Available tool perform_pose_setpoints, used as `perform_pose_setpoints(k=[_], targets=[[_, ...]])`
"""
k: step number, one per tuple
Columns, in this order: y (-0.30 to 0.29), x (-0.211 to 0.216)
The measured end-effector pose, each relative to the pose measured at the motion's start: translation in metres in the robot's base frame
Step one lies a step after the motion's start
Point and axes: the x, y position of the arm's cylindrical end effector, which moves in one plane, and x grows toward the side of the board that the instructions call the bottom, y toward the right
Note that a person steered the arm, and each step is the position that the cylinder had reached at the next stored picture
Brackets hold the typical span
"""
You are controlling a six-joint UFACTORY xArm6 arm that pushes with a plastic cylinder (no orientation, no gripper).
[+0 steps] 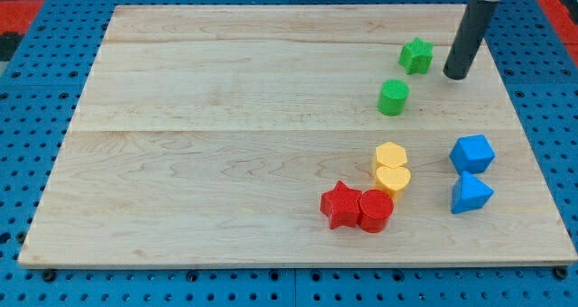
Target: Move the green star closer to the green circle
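The green star [416,55] lies flat on the counter [226,144] near the view's top right, its points spread outward and its top face a brighter green than its sides. The green circle [393,97], a short upright cylinder, stands below it and slightly toward the view's left. The two are near each other but apart, with a strip of bare wood showing between them.

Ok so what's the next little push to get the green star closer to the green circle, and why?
Probably slide my tip up and around to the green star's upper-right side first. It now sits to the star's right and slightly lower, not touching, while the green circle lies below-left of the star.
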Motion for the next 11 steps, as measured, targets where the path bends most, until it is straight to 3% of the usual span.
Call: perform_pose_setpoints(k=[1,3,8,11], targets=[[0.007,0.000],[-0.001,-0.053],[-0.040,-0.053],[-0.103,-0.053]])
